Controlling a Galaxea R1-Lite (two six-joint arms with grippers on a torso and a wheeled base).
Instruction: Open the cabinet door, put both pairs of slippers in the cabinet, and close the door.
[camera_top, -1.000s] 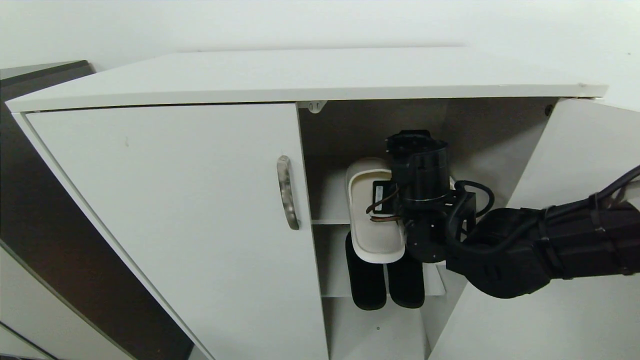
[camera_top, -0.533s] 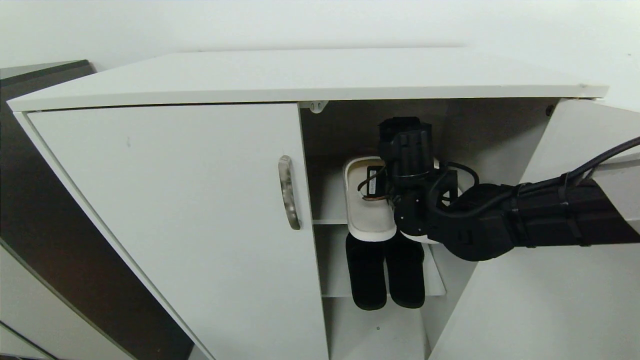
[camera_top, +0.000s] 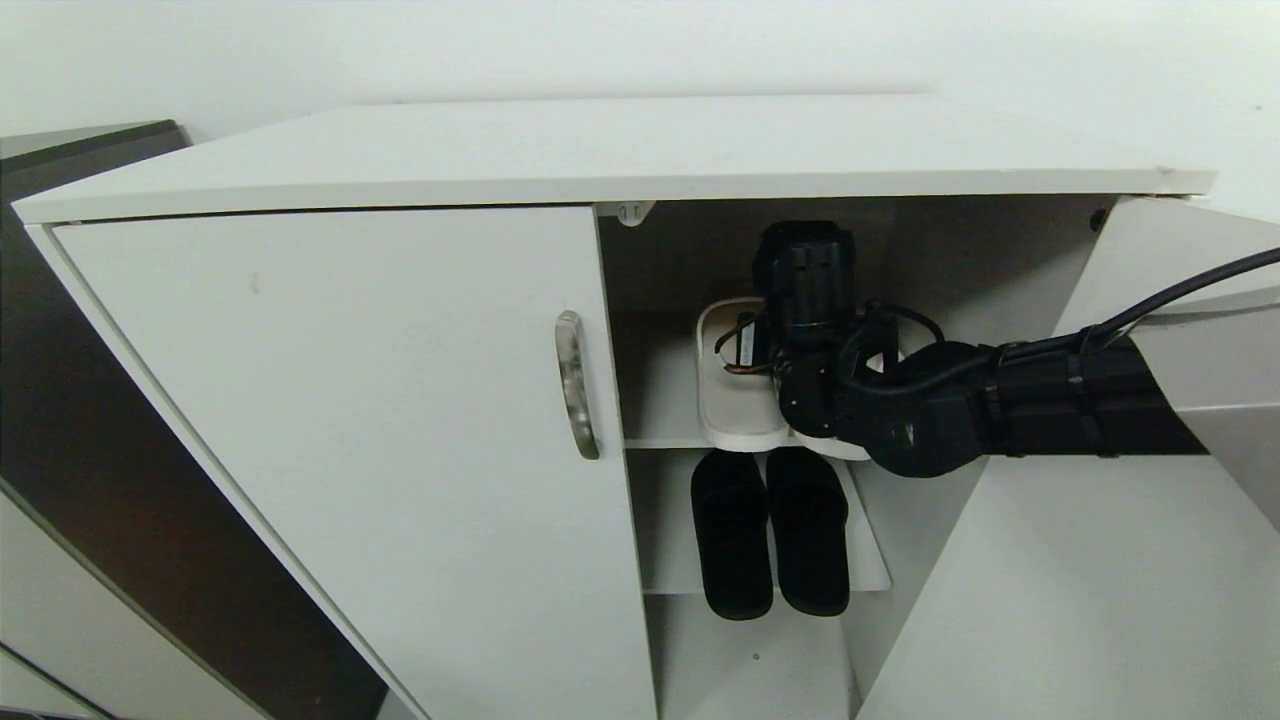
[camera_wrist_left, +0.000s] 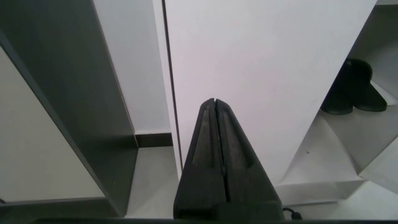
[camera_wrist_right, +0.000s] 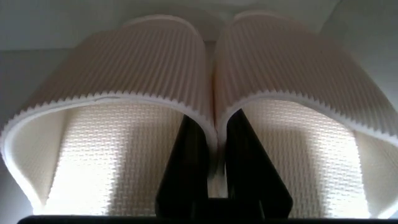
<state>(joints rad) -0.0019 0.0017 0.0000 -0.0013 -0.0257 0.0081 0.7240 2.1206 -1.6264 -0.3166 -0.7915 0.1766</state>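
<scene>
The white cabinet (camera_top: 600, 150) has its right door (camera_top: 1100, 580) swung open and its left door (camera_top: 350, 420) closed. A pair of white ribbed slippers (camera_top: 735, 410) lies at the upper shelf (camera_top: 655, 425), heels slightly past its front edge. My right gripper (camera_wrist_right: 214, 158) is shut on the white slippers (camera_wrist_right: 137, 68), pinching the inner edges of both straps together. A pair of black slippers (camera_top: 768, 530) rests on the lower shelf (camera_top: 870, 575). My left gripper (camera_wrist_left: 214, 102) is shut and holds nothing, low in front of the closed door, with the black slippers (camera_wrist_left: 351, 87) off to one side.
A metal handle (camera_top: 572, 385) runs down the closed left door's inner edge. A dark panel (camera_top: 120, 480) stands to the cabinet's left. The cabinet's bottom compartment (camera_top: 750, 660) lies under the lower shelf. My right arm (camera_top: 1000, 415) reaches in past the open door.
My right arm has carried the white slippers up and deeper into the cabinet to the upper shelf, uncovering the black slippers below. The left gripper was already shut and has not moved.
</scene>
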